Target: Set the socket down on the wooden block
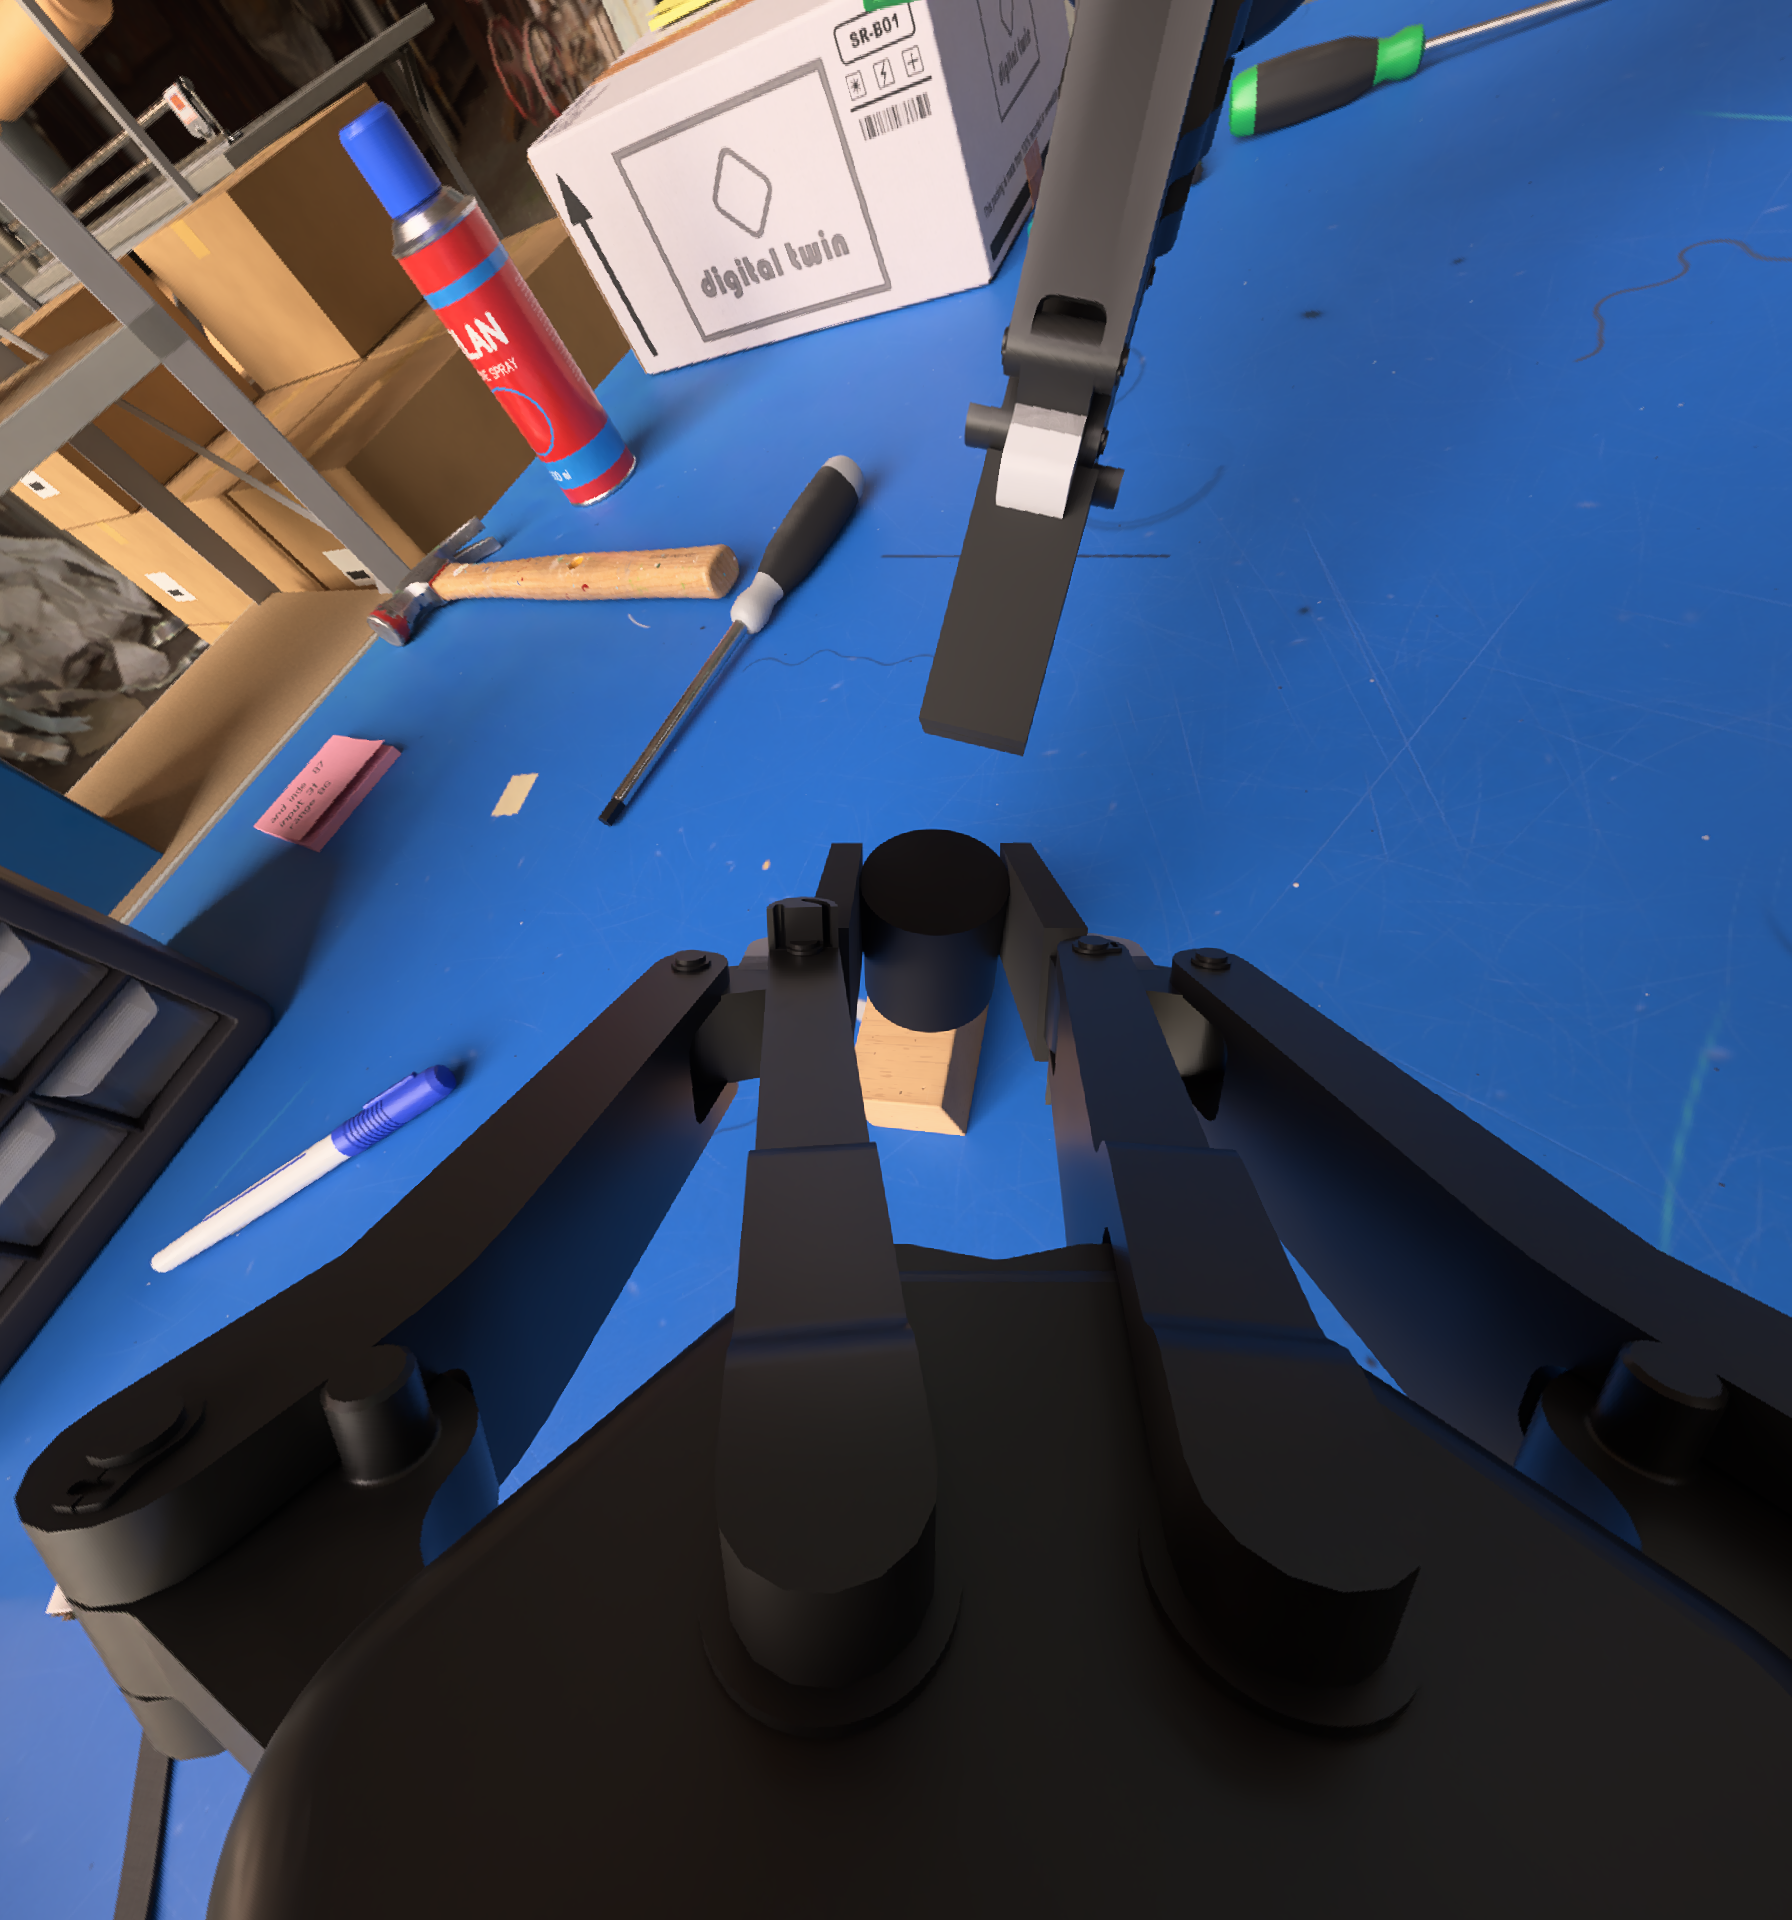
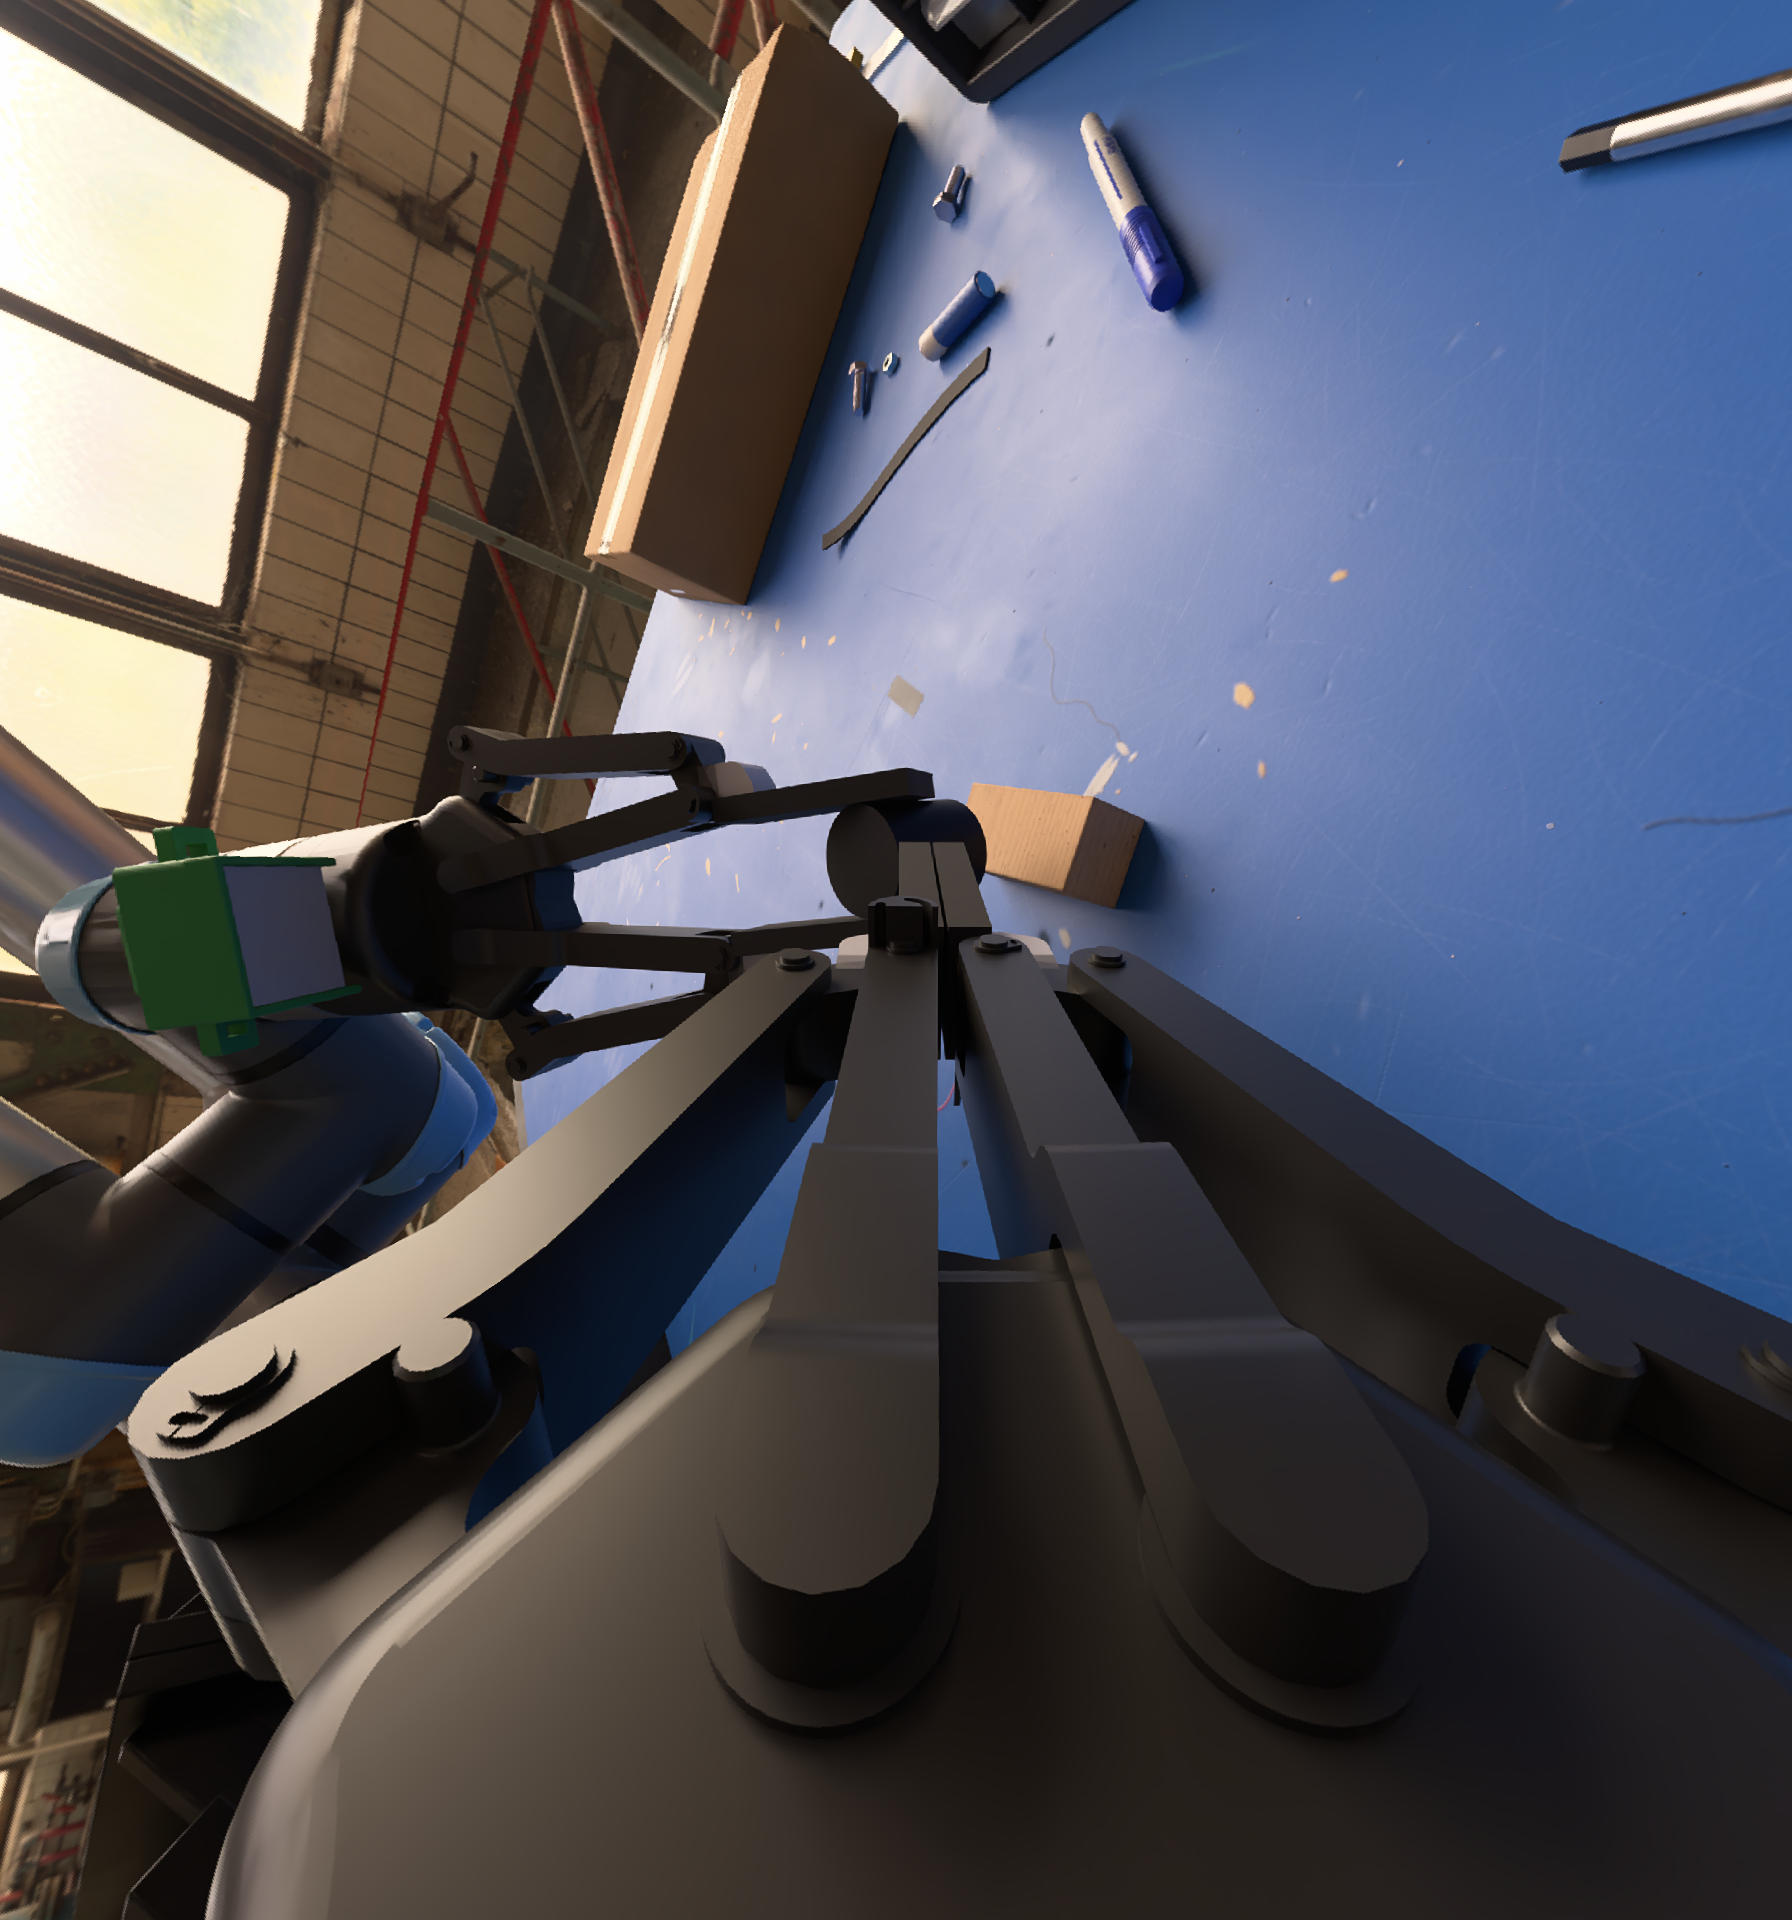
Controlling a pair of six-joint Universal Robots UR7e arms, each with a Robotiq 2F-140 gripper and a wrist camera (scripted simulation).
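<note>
the left gripper (image 1: 931,914) has its two fingers clamped on the socket (image 1: 931,925), a short black cylinder, one finger on each curved side so the flat end faces up and the other end points down at the wooden block (image 1: 918,1070). that grip makes sense: holding it by the sides leaves the bottom free to land flat on the wood.

the block sits on the blue table (image 1: 1443,831) right under the socket. in the right wrist view the socket (image 2: 902,844) looks to be touching or just about touching the block (image 2: 1063,840), but i can't tell for sure if its weight is on the wood yet. my guess is the placing is nearly done and the only thing left is letting go and backing off straight, so the socket doesn't get dragged off. the block top isn't much wider than the socket, so there's not a lot of room for error.

the right gripper (image 2: 936,909) has its fingers pressed together with nothing between them. it hangs just beside the block on the far side, seemingly parked out of the way.

other stuff is well apart from the action: a screwdriver (image 1: 736,623), hammer (image 1: 559,582) and spray can (image 1: 492,312) far left, a white box (image 1: 767,197) behind them, and a marker (image 1: 310,1164) near left.
</note>
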